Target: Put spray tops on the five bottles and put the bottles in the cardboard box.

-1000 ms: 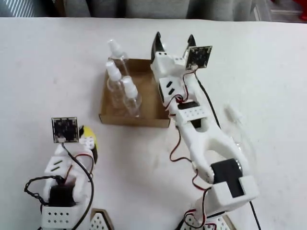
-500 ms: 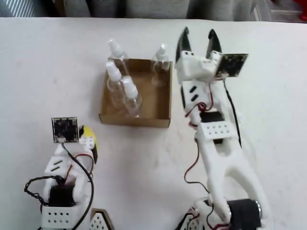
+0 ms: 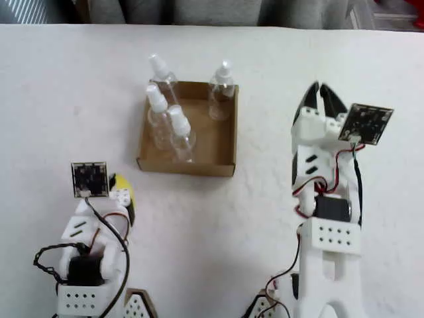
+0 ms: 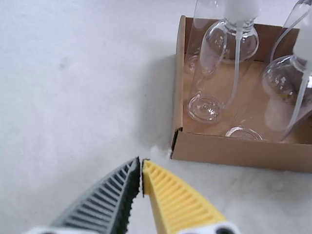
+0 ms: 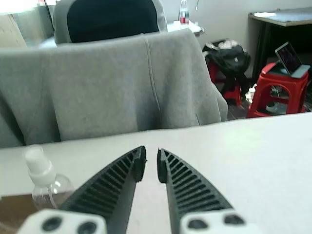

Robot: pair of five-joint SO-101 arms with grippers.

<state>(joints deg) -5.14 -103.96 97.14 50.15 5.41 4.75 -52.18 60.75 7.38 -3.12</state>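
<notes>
Just ahead of my left fingers [image 4: 141,165], closed on nothing, the cardboard box [image 4: 234,151] holds four spray-topped bottles [image 4: 229,44]; my right fingers [image 3: 318,87], barely parted and empty, hang off to its side.

white tbl [image 3: 79,99], cardboard box [image 3: 185,164] on it

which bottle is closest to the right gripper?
The bottle standing alone in the far right corner of the cardboard box, nearest the right gripper. The other three bottles cluster along its left side.
</notes>
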